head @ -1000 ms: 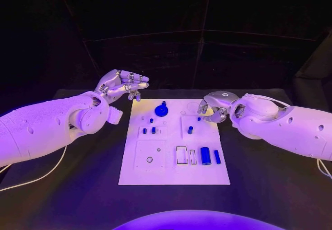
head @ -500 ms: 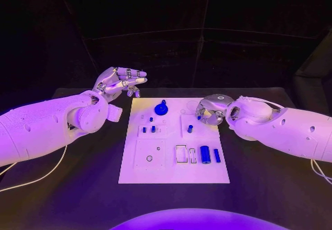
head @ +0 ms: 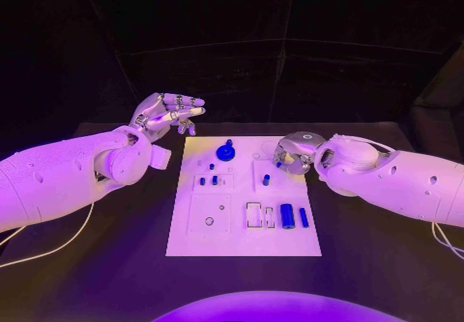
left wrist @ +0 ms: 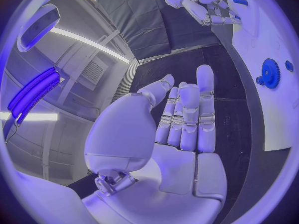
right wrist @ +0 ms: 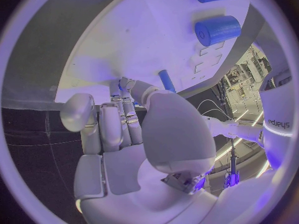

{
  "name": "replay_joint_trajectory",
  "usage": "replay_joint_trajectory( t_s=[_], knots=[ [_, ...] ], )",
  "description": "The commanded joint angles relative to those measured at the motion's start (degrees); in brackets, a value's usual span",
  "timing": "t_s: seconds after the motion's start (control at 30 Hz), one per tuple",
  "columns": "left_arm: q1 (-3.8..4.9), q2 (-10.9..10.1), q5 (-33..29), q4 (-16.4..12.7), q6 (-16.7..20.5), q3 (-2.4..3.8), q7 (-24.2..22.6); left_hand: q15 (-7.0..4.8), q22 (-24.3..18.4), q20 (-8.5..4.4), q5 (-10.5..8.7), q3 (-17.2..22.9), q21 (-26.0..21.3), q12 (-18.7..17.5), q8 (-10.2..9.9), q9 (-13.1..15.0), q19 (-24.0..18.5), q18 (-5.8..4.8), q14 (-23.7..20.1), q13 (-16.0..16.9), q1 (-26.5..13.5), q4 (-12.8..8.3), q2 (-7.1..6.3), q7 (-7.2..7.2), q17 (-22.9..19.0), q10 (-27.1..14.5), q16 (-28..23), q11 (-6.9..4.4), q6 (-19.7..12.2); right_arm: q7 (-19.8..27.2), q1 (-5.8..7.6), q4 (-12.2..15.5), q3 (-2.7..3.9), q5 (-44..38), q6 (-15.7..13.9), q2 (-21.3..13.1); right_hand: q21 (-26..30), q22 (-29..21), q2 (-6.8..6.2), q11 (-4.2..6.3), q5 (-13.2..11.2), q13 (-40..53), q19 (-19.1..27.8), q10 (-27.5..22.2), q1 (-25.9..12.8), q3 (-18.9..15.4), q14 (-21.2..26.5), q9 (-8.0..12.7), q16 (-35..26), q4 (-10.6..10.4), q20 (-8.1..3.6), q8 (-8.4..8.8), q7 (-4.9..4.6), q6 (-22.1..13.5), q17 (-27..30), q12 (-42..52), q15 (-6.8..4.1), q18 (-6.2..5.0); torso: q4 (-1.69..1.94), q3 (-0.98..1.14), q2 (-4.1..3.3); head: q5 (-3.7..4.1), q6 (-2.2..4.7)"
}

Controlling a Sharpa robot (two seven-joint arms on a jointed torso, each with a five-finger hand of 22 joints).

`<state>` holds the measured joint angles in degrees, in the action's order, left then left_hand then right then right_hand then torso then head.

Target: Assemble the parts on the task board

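Observation:
The white task board (head: pixel 242 231) lies mid-table. On it are a blue gear (head: pixel 225 152), small blue pegs (head: pixel 202 181), a standing blue peg (head: pixel 266 180), a thick blue cylinder (head: pixel 287 216) and a thinner one (head: pixel 304 217). My right hand (head: pixel 295 153) is bent down over the board's far right part, fingertips (right wrist: pixel 123 87) low over the board (right wrist: pixel 143 40) beside the standing peg (right wrist: pixel 166 80). A speck of blue shows under the fingers; I cannot tell if it is held. My left hand (head: pixel 169 115) hovers beyond the far left corner, fingers apart and holding nothing; its wrist view shows the gear (left wrist: pixel 270 73).
Empty rectangular slots (head: pixel 254 216) lie beside the thick cylinder, and a round hole (head: pixel 209 221) is in the board's near left panel. Black table surrounds the board. A white cable (head: pixel 48 248) runs along the left side.
My right hand has shifted a little left, further over the board, and stayed low over it. My left hand has risen slightly. The parts on the board have not moved.

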<state>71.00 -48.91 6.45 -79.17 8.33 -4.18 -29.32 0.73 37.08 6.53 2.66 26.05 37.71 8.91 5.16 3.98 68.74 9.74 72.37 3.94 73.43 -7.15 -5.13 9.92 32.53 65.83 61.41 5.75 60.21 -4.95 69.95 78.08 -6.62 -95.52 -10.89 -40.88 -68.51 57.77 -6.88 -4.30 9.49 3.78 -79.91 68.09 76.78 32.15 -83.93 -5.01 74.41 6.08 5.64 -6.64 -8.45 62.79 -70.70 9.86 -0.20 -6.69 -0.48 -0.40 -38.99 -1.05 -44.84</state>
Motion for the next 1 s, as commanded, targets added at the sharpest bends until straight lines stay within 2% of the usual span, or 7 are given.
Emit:
replay_joint_trajectory(
  t_s=[0.03,0.17,0.47,0.63,0.73,0.87,1.0],
  knots=[
    [0.07,0.0,-0.5,0.0,0.0,0.05,-1.0,0.0,-0.1,-0.13,0.1,-0.3,-0.2,0.3,0.2,-0.1,-0.4,0.75,-0.5,0.1,0.0,0.0,0.26,0.13,-0.1,0.0,-0.3,0.02,0.5,-0.1,-0.13,-0.2,-0.11,0.3,1.2,0.3,-0.6,0.7,0.92,0.17,-0.6,0.1,-0.7,0.9,0.1,0.5,-2.8,-0.1,0.5,0.0,-0.22,-0.36,0.16,0.9,-0.1,0.0,-0.45,0.49,-0.03,0.01,-0.04,0.06,-0.12],
    [0.07,0.1,-0.5,0.0,0.0,0.05,-0.9,0.0,-0.1,-0.13,0.1,-0.3,-0.2,0.3,0.2,-0.1,-0.4,0.75,-0.5,0.1,0.0,0.0,0.26,0.13,-0.1,0.0,-0.3,0.02,0.5,-0.9,-0.29,-0.5,-0.11,-0.1,1.0,0.6,-1.5,1.8,1.53,0.49,-1.9,0.1,-1.1,1.9,0.4,1.1,-2.9,-0.2,1.0,0.2,-0.55,-0.45,0.43,1.8,-0.6,-0.1,-0.78,0.7,-0.02,0.0,0.03,0.14,-0.24],
    [0.07,0.1,-0.5,0.0,0.0,0.05,-0.7,0.0,-0.2,-0.14,0.1,-0.4,-0.3,0.4,0.2,-0.1,-0.4,0.75,-0.5,0.1,0.1,0.0,0.24,0.12,-0.3,0.0,-0.4,0.01,0.5,-3.1,-0.56,-0.4,-0.11,-2.0,-0.6,0.8,-2.2,2.7,1.52,0.79,-3.0,0.2,-1.5,3.1,0.6,1.3,-3.0,-0.3,1.5,0.7,-0.85,-0.43,0.69,2.8,-0.8,-0.4,-1.03,0.86,0.0,-0.02,0.09,0.14,-0.34],
    [0.07,-0.1,-0.5,-0.1,0.3,0.05,-0.8,-0.01,-0.2,-0.14,0.1,-0.5,-0.4,0.4,0.2,-0.1,-0.4,0.75,-0.6,0.1,0.2,-0.1,0.22,0.12,-0.4,-0.1,-0.5,0.01,0.5,-4.0,-0.62,0.7,-0.1,-2.8,-3.8,-0.3,-2.3,2.9,1.5,0.85,-3.0,0.2,-1.5,3.3,0.7,1.4,-3.0,-0.3,1.6,0.8,-0.92,-0.38,0.74,2.9,-0.9,-0.5,-1.1,0.88,-0.15,-0.07,0.13,0.0,-0.22],
    [0.07,-0.2,-0.5,0.0,0.4,0.05,-0.8,-0.01,-0.2,-0.14,0.1,-0.5,-0.4,0.4,0.2,-0.1,-0.4,0.75,-0.6,0.1,0.2,-0.1,0.22,0.12,-0.4,-0.1,-0.5,0.01,0.5,-4.2,-0.62,1.4,-0.1,-2.9,-5.5,-0.8,-2.4,3.0,1.49,0.86,-3.0,0.2,-1.6,3.3,0.7,1.4,-3.1,-0.3,1.7,0.8,-0.94,-0.37,0.74,2.9,-1.0,-0.5,-1.12,0.91,-0.18,-0.02,0.13,0.0,-0.17],
    [0.07,-0.2,-0.5,0.2,0.5,0.05,-0.8,-0.02,-0.3,-0.15,0.1,-0.6,-0.4,0.4,0.1,-0.1,-0.4,0.76,-0.6,0.0,0.3,-0.1,0.24,0.13,-0.4,-0.1,-0.5,0.01,0.4,-4.3,-0.63,2.4,-0.1,-2.9,-8.0,-1.4,-2.6,3.2,1.46,0.88,-2.8,0.3,-1.6,3.5,0.7,1.5,-3.1,-0.2,1.9,0.9,-1.0,-0.31,0.74,3.0,-1.1,-0.6,-1.17,0.93,-0.12,0.04,0.2,0.18,-0.12],
    [0.07,-0.3,-0.5,0.4,0.7,0.04,-0.7,-0.02,-0.3,-0.16,0.1,-0.6,-0.5,0.4,0.1,-0.1,-0.4,0.76,-0.6,0.0,0.3,-0.2,0.23,0.15,-0.5,-0.1,-0.6,0.02,0.4,-4.2,-0.63,3.3,-0.09,-2.5,-10.5,-2.0,-2.6,3.2,1.42,0.88,-2.7,0.3,-1.7,3.5,0.6,1.5,-3.1,-0.2,2.0,0.9,-1.04,-0.28,0.74,3.0,-1.2,-0.6,-1.18,0.93,0.01,0.0,0.15,0.33,0.11]
  ],
)
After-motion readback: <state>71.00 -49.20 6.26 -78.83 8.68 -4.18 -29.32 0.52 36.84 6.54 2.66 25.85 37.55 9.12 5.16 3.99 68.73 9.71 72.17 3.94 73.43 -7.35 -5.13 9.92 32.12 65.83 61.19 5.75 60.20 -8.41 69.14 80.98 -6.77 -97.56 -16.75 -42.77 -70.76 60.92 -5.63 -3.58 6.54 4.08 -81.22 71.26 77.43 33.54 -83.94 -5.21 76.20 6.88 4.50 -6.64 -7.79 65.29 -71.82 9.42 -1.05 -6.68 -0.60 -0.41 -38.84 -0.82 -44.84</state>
